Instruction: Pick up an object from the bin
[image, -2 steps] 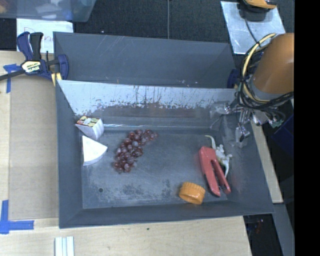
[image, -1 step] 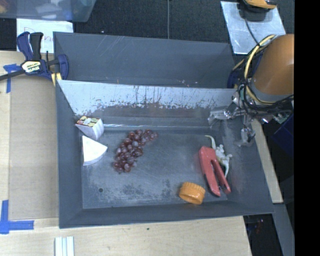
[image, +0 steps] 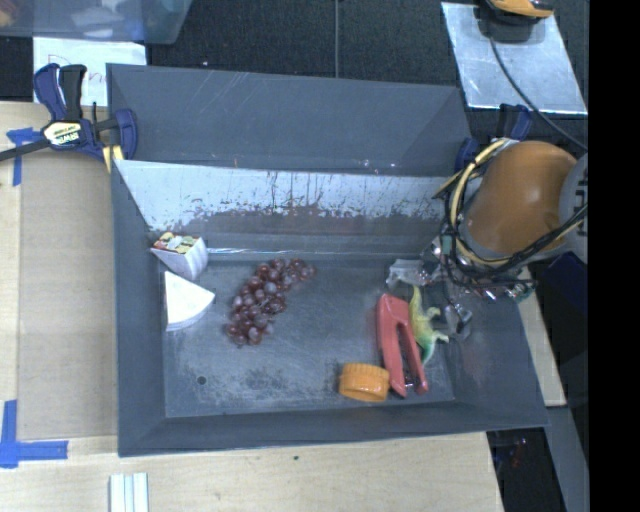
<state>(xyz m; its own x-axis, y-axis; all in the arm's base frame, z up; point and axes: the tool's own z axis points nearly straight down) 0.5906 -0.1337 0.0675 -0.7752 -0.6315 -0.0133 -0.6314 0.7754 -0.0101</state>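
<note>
- Claw (image: 443, 300): set low at the right side of the grey metal bin (image: 300, 425), under the arm's orange cover (image: 520, 200) and its looped cables; how far it is open cannot be told, as its lower end is lost among dark metal parts and cables; nothing is seen to be held
- Small green and yellow piece (image: 429, 336): the thing nearest the claw, lying on the bin floor just below it in the camera view and just beside the red tool; whether it is touched by the claw cannot be told; it is judged the likeliest thing for the pick
- Red tool (image: 398, 345): long, plier-like, laid flat and lengthwise, to the left of the green and yellow piece; not lifted
- Orange round piece (image: 363, 382): at the front of the floor, touching or almost touching the lower end of the red tool
- Bunch of dark red grapes (image: 262, 300): mid-floor, well apart from the claw
- White wedge (image: 186, 300) and small printed box (image: 180, 250): at the far left, close together
- Progress, as judged: the descent into the bin is made; no grasp is confirmed and nothing is raised off the floor; the closing on one thing and the lift out of the bin are left to be done
</note>
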